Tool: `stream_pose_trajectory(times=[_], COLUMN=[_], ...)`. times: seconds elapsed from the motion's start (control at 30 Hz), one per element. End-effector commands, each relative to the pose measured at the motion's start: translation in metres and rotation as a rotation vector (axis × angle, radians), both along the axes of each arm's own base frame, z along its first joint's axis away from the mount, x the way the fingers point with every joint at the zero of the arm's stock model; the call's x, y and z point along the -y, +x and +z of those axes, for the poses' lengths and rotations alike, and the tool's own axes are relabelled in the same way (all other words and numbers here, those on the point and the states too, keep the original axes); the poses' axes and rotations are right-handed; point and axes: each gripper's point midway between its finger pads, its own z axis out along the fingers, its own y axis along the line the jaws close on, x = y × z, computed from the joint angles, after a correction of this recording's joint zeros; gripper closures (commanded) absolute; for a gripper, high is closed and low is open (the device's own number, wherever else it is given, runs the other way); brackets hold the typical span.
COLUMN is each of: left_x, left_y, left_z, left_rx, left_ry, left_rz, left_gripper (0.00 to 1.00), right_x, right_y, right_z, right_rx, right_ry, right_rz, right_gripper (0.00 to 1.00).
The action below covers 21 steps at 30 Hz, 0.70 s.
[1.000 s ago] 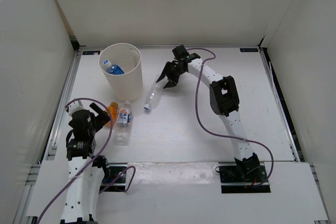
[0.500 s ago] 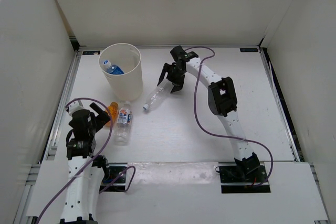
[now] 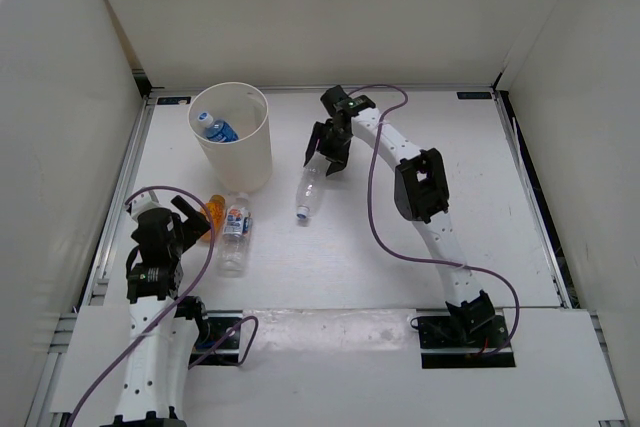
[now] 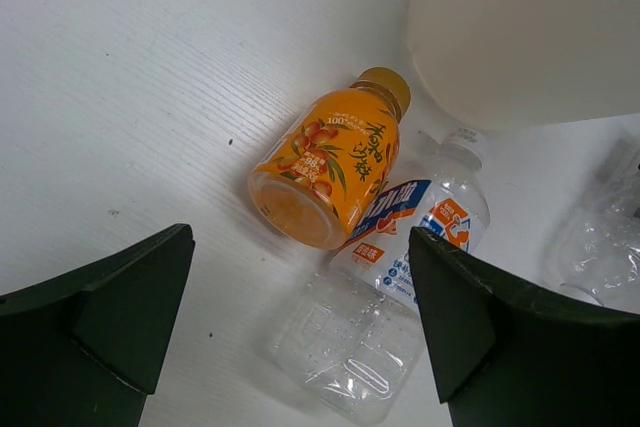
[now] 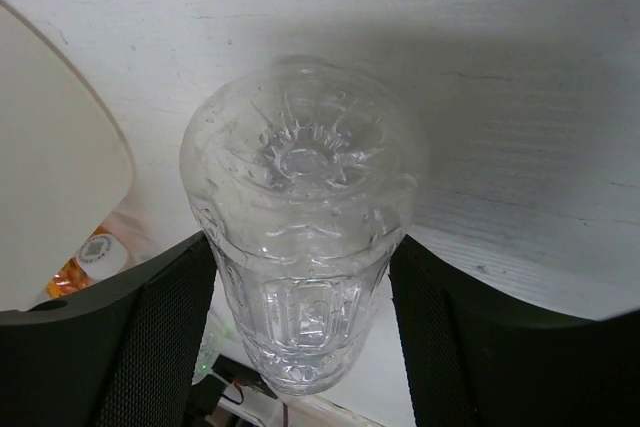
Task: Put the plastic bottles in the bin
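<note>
The cream-white bin (image 3: 246, 159) stands well apart from your right end effector (image 3: 326, 160), toward the left arm. That end effector is pinched only on the base of the plain clear bottle (image 3: 305, 193), whose neck trails out beyond the fingertips over the counter (image 3: 350, 247). With so shallow a hold, the thin wall could slip free or the neck could strike the rim. Your left end effector (image 4: 300, 237) is spread wide and holds nothing. Between its fingers the orange bottle (image 4: 330, 162) touches the white-blue-red labelled bottle (image 4: 405, 247), so closing may catch both.
</note>
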Motion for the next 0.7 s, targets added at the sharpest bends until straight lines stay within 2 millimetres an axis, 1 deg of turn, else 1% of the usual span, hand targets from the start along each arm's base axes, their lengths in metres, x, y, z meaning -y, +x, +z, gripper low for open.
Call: stream_pose_trajectory(times=[0.0, 0.03, 0.17, 0.23, 0.27, 0.3, 0.33, 0.37, 0.4, 0.43, 0.47, 0.5, 0.53, 0.57, 0.6, 0.63, 0.67], left_x=[0.000, 0.000, 0.000, -0.001, 0.000, 0.000, 0.000, 0.000, 0.001, 0.001, 0.000, 0.000, 0.000, 0.000, -0.001, 0.000, -0.001], left_y=[0.004, 0.005, 0.004, 0.005, 0.004, 0.004, 0.005, 0.004, 0.005, 0.005, 0.004, 0.004, 0.004, 0.004, 0.004, 0.004, 0.005], left_z=[0.013, 0.015, 0.013, 0.014, 0.014, 0.013, 0.014, 0.014, 0.014, 0.014, 0.014, 0.014, 0.013, 0.013, 0.013, 0.013, 0.013], left_rx=[0.032, 0.038, 0.032, 0.038, 0.035, 0.030, 0.035, 0.037, 0.037, 0.036, 0.034, 0.034, 0.034, 0.032, 0.033, 0.034, 0.034], left_ry=[-0.001, 0.001, 0.000, 0.002, 0.001, 0.001, -0.001, 0.001, -0.001, -0.002, -0.001, 0.000, 0.000, 0.000, 0.002, -0.001, 0.002], left_rz=[0.001, 0.000, 0.002, 0.003, 0.000, 0.000, -0.002, -0.002, -0.003, -0.003, 0.001, -0.001, 0.001, 0.000, 0.003, 0.000, 0.003], left_gripper=[0.00, 0.00, 0.00, 0.00, 0.00, 0.00, 0.00, 0.00, 0.00, 0.00, 0.00, 0.00, 0.00, 0.00, 0.00, 0.00, 0.00], right_x=[0.003, 0.003, 0.010, 0.017, 0.023, 0.027, 0.035, 0.039, 0.041, 0.046, 0.050, 0.049, 0.057, 0.060, 0.059, 0.061, 0.062], right_y=[0.002, 0.003, -0.003, -0.006, -0.006, -0.006, -0.008, -0.013, -0.012, -0.010, -0.011, -0.009, -0.015, -0.011, -0.006, -0.008, -0.007], right_z=[-0.001, 0.000, -0.002, -0.003, -0.004, -0.005, -0.005, -0.009, -0.006, -0.007, 0.002, 0.002, -0.015, 0.006, 0.010, 0.006, 0.028], right_rx=[-0.001, 0.002, -0.011, -0.008, -0.002, 0.010, 0.004, -0.016, -0.008, -0.004, 0.006, 0.019, -0.017, 0.027, 0.050, 0.048, 0.090], right_ry=[-0.006, -0.007, -0.039, -0.062, -0.083, -0.101, -0.127, -0.141, -0.141, -0.140, -0.134, -0.115, -0.116, -0.089, -0.068, -0.065, -0.040], right_rz=[0.013, 0.015, 0.048, 0.080, 0.096, 0.116, 0.128, 0.135, 0.144, 0.145, 0.143, 0.142, 0.131, 0.119, 0.108, 0.107, 0.112], right_gripper=[0.29, 0.28, 0.28, 0.32, 0.38, 0.41, 0.49, 0.54, 0.60, 0.67, 0.81, 0.83, 0.83, 0.88, 0.92, 0.96, 1.00])
